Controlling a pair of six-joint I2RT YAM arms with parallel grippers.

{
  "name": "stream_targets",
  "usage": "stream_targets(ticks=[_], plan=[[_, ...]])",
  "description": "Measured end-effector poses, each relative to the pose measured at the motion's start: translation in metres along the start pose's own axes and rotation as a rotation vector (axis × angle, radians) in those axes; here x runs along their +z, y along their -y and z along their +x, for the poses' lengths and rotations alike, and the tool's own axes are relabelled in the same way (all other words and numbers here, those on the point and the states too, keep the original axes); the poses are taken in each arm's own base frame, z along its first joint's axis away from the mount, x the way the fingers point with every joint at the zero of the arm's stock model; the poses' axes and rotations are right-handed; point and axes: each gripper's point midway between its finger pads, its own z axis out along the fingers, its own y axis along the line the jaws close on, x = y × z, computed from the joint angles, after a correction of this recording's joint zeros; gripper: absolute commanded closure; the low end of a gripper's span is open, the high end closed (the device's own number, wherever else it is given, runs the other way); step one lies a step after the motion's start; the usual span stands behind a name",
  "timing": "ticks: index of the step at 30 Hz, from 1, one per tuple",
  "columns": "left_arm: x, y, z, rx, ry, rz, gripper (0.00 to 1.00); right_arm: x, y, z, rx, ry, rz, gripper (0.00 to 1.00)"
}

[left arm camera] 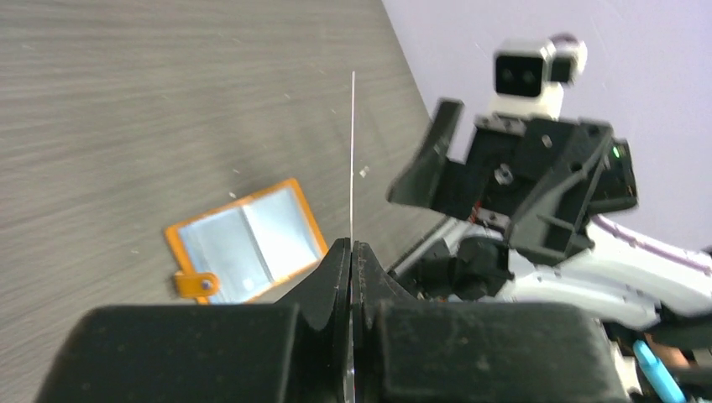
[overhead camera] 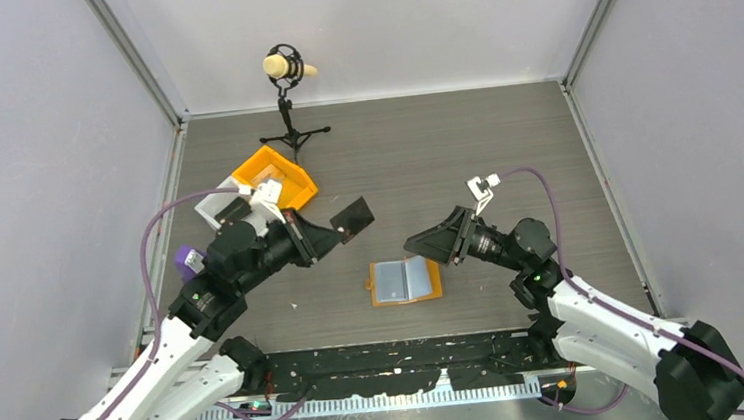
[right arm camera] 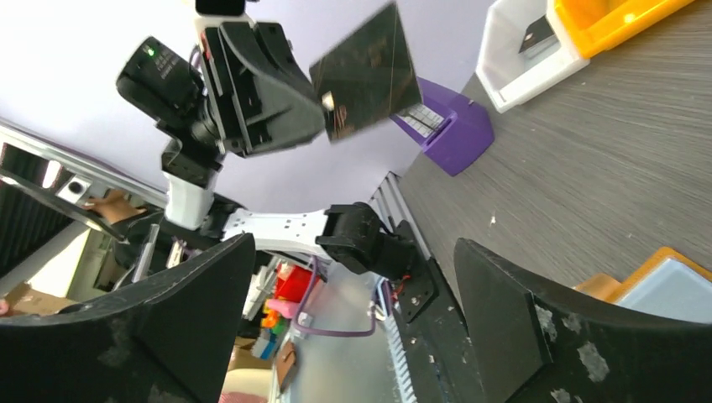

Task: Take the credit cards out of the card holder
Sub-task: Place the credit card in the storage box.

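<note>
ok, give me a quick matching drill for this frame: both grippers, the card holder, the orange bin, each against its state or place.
1. left gripper
2. right gripper
3. card holder
4. orange bin

a. lying open on the table
b. shut on a credit card
c. open, holding nothing
d. far left, beyond the left arm

Pairs: 1-b, 2-c, 3-a, 4-d
</note>
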Motion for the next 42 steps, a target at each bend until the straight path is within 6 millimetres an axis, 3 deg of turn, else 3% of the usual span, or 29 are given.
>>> stream_targets(ticks=[7,21,30,42], plan=[[-0.015,-0.046,-0.047,-0.017,0.109,-0.187,1.0,-0.012,0.015,0.01,-0.092,-0.033,0.086,0.05],[-0.064,-0.168,-0.12,-0.139,0.103,-0.707,1.0,-0.023,0.028,0.022,-0.143,-0.088,0.149,0.05],[-0.081,-0.227,-0.13,-0.221,0.005,-0.876,1.0,-0.024,0.02,0.02,-0.184,-0.101,0.139,0.05],[-0.069,-0.284,-0.13,-0.335,-0.11,-0.906,1.0,-0.027,0.02,0.02,-0.204,-0.122,0.171,0.05]])
